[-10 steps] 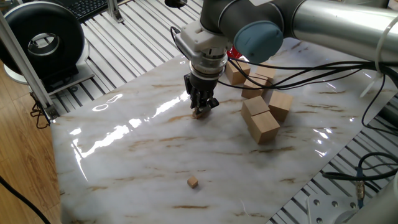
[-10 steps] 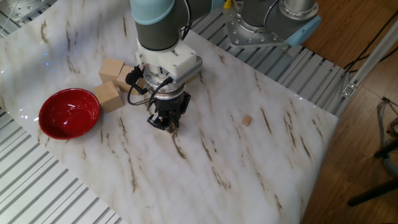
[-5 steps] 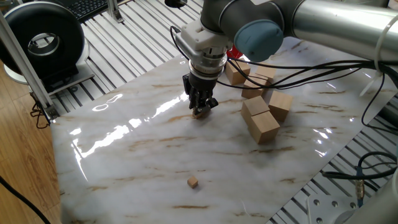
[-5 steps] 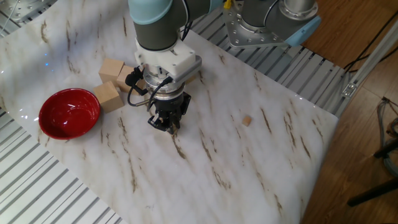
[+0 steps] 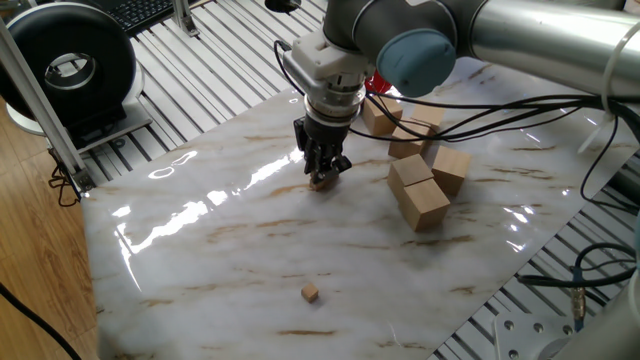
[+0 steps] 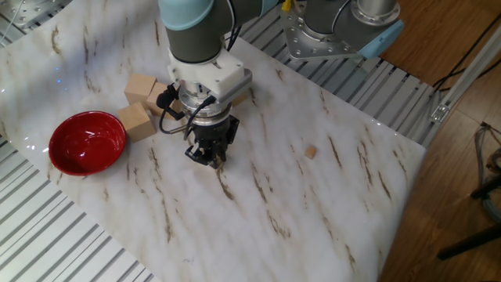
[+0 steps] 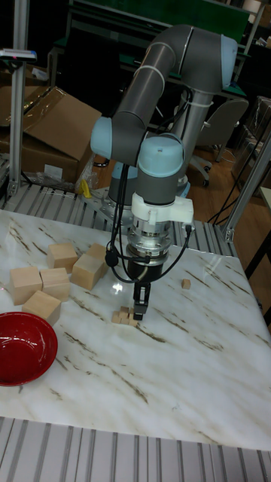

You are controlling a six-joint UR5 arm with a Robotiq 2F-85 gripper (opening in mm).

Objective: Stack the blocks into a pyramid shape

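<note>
My gripper (image 5: 322,178) (image 6: 207,159) (image 7: 139,307) points straight down at the middle of the marble table. Its fingertips sit right at a small cluster of tiny tan blocks (image 7: 121,316) (image 5: 320,184). The fingers stand close together, and I cannot make out whether a block is between them. The gripper partly hides the cluster in both fixed views. One more tiny block (image 5: 311,293) (image 6: 311,152) (image 7: 185,283) lies alone on the marble, well apart from the gripper. No stepped pyramid shape can be made out under the fingers.
Several large pale wooden blocks (image 5: 418,196) (image 7: 57,280) stand grouped beside the arm. A red bowl (image 6: 87,142) (image 7: 24,348) sits near one table edge (image 6: 407,204). Cables hang from the wrist. Metal slats surround the marble.
The gripper has stayed in place over the cluster. The tiny blocks and the lone block have not moved.
</note>
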